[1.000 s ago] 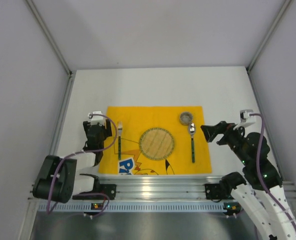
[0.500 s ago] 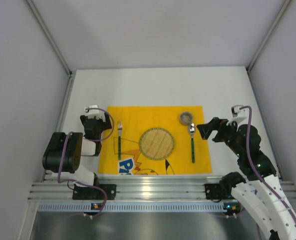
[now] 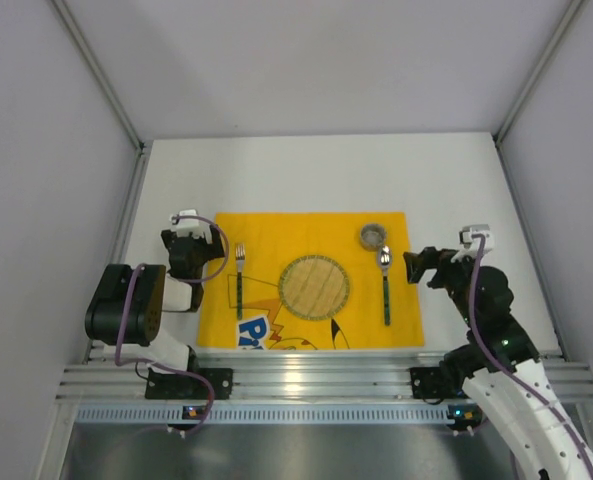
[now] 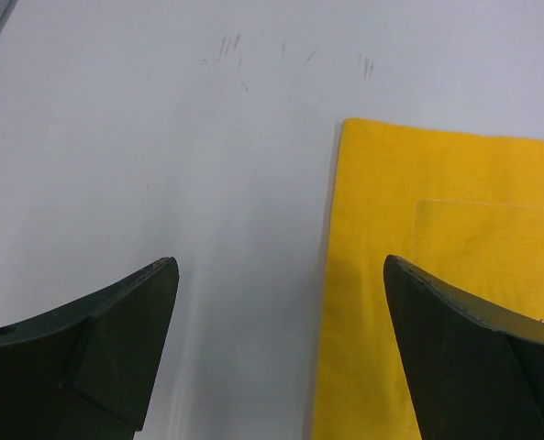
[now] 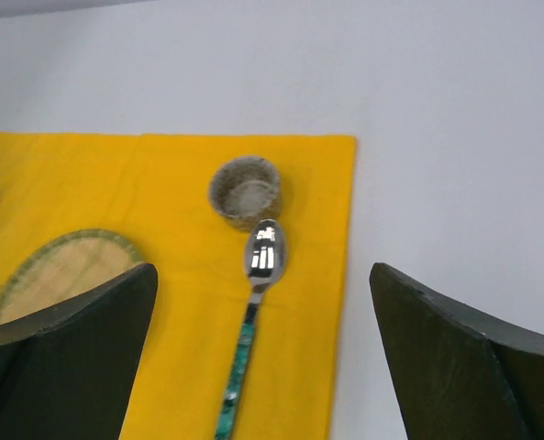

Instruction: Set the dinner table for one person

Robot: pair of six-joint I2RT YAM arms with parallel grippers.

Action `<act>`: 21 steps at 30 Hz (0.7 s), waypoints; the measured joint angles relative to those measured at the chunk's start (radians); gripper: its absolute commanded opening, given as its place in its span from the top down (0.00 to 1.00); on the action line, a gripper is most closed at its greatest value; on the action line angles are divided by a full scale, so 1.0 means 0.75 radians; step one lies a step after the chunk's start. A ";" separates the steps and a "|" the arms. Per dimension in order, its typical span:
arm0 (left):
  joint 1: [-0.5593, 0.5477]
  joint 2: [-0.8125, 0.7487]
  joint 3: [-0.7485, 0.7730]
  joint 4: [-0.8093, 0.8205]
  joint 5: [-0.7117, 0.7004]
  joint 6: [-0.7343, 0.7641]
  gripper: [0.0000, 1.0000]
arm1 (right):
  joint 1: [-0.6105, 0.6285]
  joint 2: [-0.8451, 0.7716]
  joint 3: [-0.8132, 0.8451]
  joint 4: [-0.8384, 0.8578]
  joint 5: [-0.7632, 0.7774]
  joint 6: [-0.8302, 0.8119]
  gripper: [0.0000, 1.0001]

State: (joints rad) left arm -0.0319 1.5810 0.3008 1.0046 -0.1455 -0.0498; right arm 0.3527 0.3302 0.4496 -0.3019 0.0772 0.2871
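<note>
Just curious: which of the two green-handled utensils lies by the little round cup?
The spoon, right of the round plate, its head beside the cup; the fork lies left of the plate.

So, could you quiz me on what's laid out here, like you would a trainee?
1. True or false: the fork lies to the right of the round plate.
2. What sits just past the head of the spoon? A) a small cup B) a knife C) a napkin
3. Fill in: the left claw and the right claw are both ___.
Key: 1 false; 2 A; 3 open.
</note>
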 measured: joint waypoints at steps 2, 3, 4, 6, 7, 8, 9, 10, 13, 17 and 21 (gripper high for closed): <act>0.000 0.000 0.000 0.002 0.000 -0.001 0.02 | 0.000 0.028 -0.073 0.075 0.087 -0.116 0.00; 0.000 0.000 0.000 0.003 0.000 0.000 0.02 | -0.001 0.060 -0.111 0.133 0.117 -0.182 0.00; 0.000 0.000 0.000 0.006 0.000 0.000 0.02 | 0.000 0.112 -0.149 0.196 0.140 -0.241 0.00; 0.000 0.000 0.000 0.009 0.000 -0.001 0.02 | -0.001 0.284 -0.228 0.356 0.203 -0.315 0.00; 0.000 0.000 0.000 0.010 0.000 0.000 0.01 | 0.000 0.377 -0.260 0.432 0.227 -0.335 0.00; 0.000 0.000 0.000 0.010 0.000 0.000 0.02 | 0.000 0.460 -0.287 0.500 0.243 -0.351 0.00; 0.000 0.000 0.000 0.011 0.000 0.000 0.02 | -0.001 0.578 -0.320 0.599 0.260 -0.371 0.00; 0.000 0.000 0.000 0.013 0.000 0.000 0.02 | -0.003 0.675 -0.343 0.680 0.271 -0.386 0.00; 0.000 0.000 0.000 0.018 0.000 0.000 0.02 | -0.012 0.875 -0.379 0.863 0.291 -0.426 0.00; 0.000 0.000 0.000 0.023 0.000 0.000 0.02 | -0.060 1.038 -0.367 1.150 0.300 -0.428 0.00; 0.000 0.000 0.000 0.026 0.000 -0.001 0.02 | -0.129 1.197 -0.316 1.380 0.248 -0.427 0.00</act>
State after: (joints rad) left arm -0.0319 1.5810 0.3008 1.0245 -0.1455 -0.0502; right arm 0.2562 1.2282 0.2123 0.7334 0.2634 -0.0334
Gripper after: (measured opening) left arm 0.985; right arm 0.996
